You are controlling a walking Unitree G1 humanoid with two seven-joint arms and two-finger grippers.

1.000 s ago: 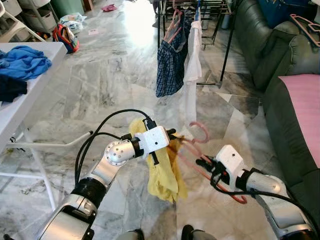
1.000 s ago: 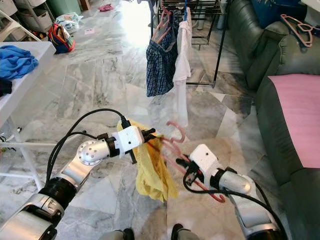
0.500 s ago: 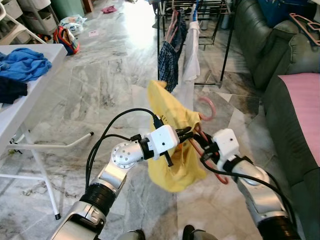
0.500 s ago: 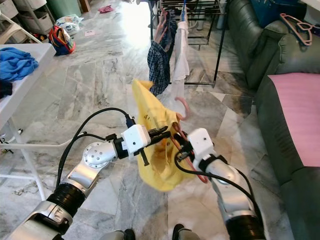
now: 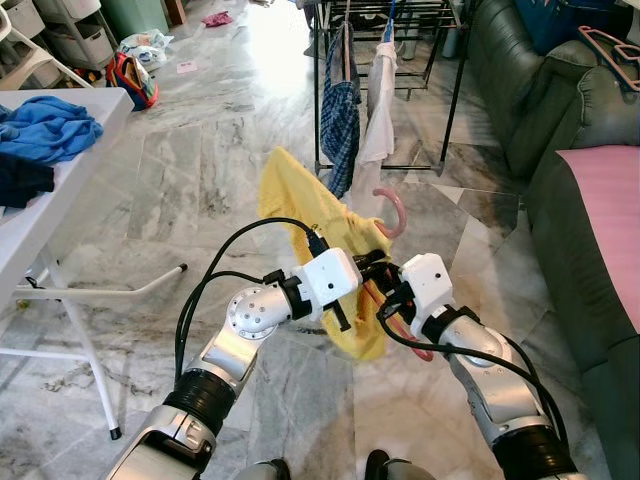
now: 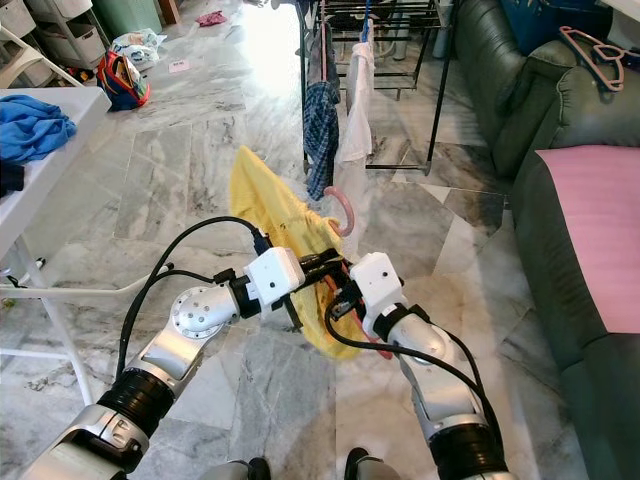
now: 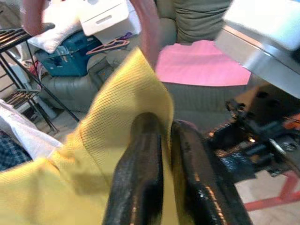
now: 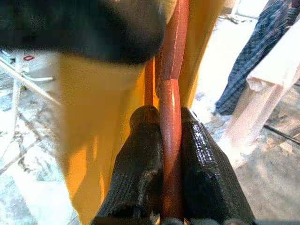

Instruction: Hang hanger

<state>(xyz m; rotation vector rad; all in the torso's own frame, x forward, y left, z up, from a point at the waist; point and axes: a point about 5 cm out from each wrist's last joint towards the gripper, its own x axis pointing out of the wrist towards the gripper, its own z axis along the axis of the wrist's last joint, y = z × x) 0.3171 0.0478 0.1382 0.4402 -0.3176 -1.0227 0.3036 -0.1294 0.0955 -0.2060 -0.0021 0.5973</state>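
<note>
The left gripper (image 5: 372, 268) was held out over the marble floor (image 5: 200, 170), its fingers (image 7: 140, 178) pinched shut on a fold of the yellow shirt (image 5: 300, 205). Just beside it, the right gripper (image 5: 390, 298) had its fingers (image 8: 143, 164) clamped on the pink hanger (image 8: 171, 140), whose bar ran up between them. The hanger's hook (image 5: 394, 206) rose above the shirt, and the shirt draped from it between the two grippers, one end lifted up and to the left. Well ahead stood the rack (image 5: 400, 20) with a plaid shirt (image 5: 340, 110) and a white garment (image 5: 380, 100) hanging on it. A sofa (image 5: 560, 130) lay to the right, and a counter (image 5: 40, 200) with blue clothes (image 5: 45, 125) to the left.
</note>
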